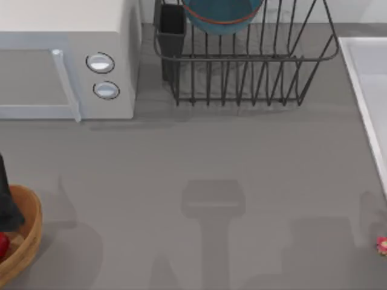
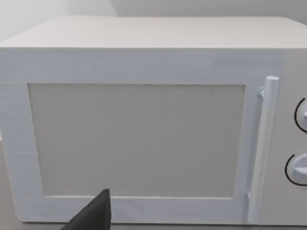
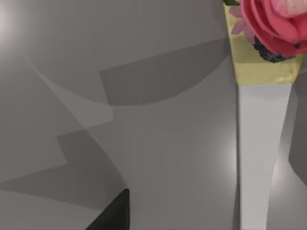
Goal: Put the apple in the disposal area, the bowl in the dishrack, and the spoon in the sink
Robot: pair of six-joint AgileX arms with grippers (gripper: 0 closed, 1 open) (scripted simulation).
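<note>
Bowl in the dishrack, apple in the basket, spoon at the right edge.

You see the teal bowl (image 1: 222,15) resting inside the dishrack (image 1: 248,66) at the far side, beside the microwave (image 1: 66,60). The apple (image 1: 3,244) lies in the disposal area (image 1: 27,241) at the near left, where your left arm (image 1: 7,199) stands over it; its tool state I cannot tell. The spoon (image 1: 381,244) lies on the tabletop (image 1: 211,169) at the near right edge, near the sink (image 1: 369,78).

Bare grey desk (image 1: 242,163) across the frame's middle; microwave (image 1: 66,60) blocks upper left, dishrack (image 1: 242,66) upper centre, sink (image 1: 369,90) right edge
</note>
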